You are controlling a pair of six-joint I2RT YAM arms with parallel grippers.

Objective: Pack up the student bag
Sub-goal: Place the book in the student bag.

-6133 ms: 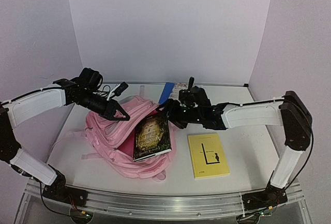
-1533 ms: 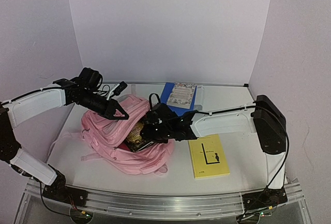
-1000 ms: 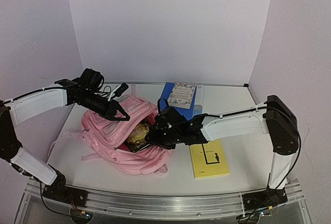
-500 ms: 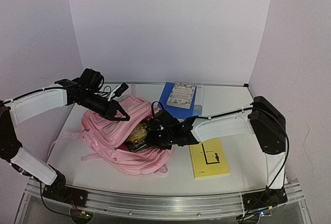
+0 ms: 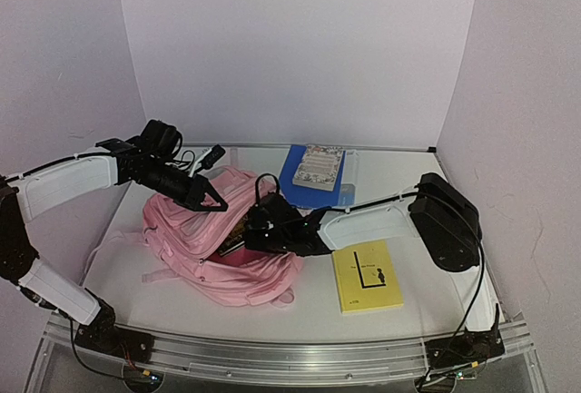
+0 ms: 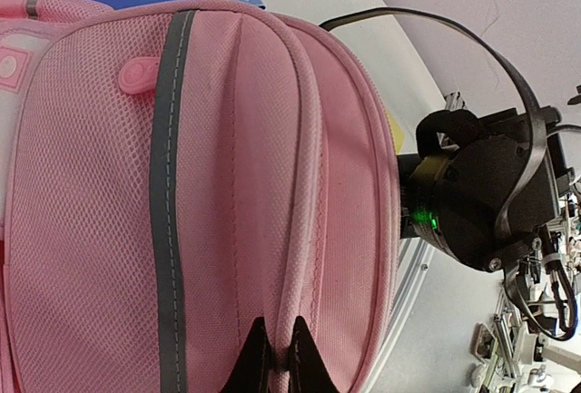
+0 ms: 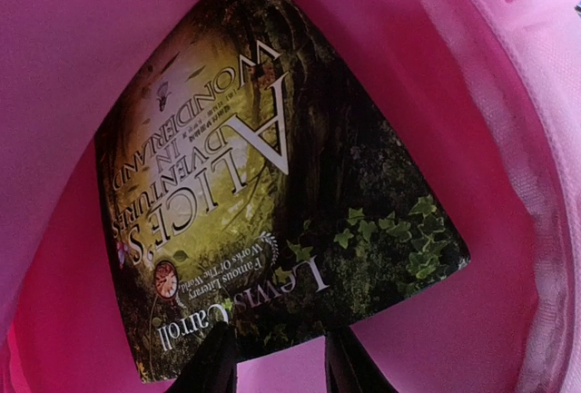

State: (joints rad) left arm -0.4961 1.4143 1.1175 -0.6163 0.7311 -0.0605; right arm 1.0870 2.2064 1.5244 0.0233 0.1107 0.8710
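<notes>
- Over on the left half of the table (image 5: 427,230) lies the student bag (image 5: 195,248), pink and slumped on its side, mouth turned toward the middle.
- From above, the right gripper (image 5: 257,230) is lost inside that mouth; only its black wrist and cable show at the rim.
- Its own camera shows the fingers (image 7: 215,363) standing apart, pink lining in the gap. A dark book (image 7: 272,193), "Alice's Adventures in Wonderland", lies flat just past the tips. Whether they touch its edge, I cannot tell.
- That book is barely a dark sliver in the overhead view, and the bag's inside walls cut off its far corner.
- The left gripper (image 6: 272,357) has its fingertips pressed together on a ridge of pink fabric at the bag's upper rim, holding the opening up.
- The right arm (image 5: 372,222) stretches across the middle of the table, between the yellow book (image 5: 366,273) at the near right and the stack at the back.
- At the back, a patterned book (image 5: 318,166) rests on a blue one (image 5: 292,173), though the blue one may be a folder.
- Count: one bag, two arms, four flat volumes. One is in the bag and three lie out on the table.
</notes>
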